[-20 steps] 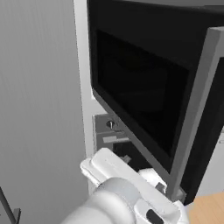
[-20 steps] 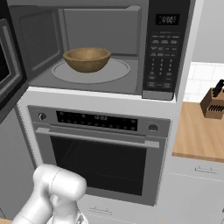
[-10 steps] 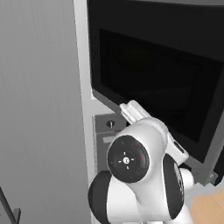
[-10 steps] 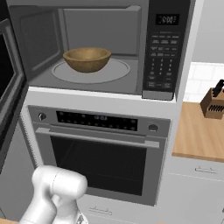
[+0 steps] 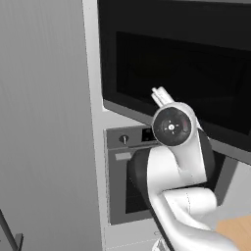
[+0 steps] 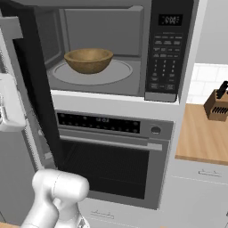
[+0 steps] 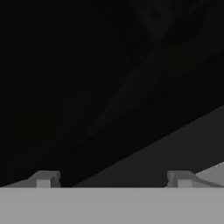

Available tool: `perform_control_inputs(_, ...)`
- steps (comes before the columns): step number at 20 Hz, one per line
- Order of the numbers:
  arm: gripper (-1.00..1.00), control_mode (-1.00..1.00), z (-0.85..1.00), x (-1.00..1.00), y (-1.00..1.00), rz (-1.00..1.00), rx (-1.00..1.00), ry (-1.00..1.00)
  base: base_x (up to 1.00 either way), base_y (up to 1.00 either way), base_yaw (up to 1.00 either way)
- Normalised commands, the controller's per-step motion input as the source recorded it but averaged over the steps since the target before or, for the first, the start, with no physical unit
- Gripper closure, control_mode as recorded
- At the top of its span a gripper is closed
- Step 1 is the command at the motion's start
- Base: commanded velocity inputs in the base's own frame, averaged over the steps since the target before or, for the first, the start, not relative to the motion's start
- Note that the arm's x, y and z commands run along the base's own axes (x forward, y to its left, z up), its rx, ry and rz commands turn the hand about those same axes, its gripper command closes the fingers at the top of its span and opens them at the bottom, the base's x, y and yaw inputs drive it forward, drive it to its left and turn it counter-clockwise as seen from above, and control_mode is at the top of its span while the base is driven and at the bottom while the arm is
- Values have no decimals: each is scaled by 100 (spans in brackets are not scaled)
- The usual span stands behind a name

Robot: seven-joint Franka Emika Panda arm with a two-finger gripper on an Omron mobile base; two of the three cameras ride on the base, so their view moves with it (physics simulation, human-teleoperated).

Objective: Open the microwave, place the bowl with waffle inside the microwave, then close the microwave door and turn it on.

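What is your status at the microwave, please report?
Gripper open, empty, close against the microwave door. Door part open. Bowl sits inside the microwave. Nothing seen blocking the door's swing.

Home kitchen, built-in microwave [image 6: 133, 49] over wall oven [image 6: 111, 156], wood counter [image 6: 202, 138] w/ knife block [image 6: 217, 104]

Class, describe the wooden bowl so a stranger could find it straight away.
Find the microwave built in above the silver-framed oven. In its open grey cavity, the bowl sits on the round turntable. It is the only brown thing there.
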Motion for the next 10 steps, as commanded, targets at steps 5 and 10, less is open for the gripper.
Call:
perform_control_inputs(5, -100, -100, 0, 49, -29, 11, 0, 0, 0, 0, 0)
perform_control_inputs(10, -100, -100, 0, 62, -36, 13, 0, 0, 0, 0, 0)
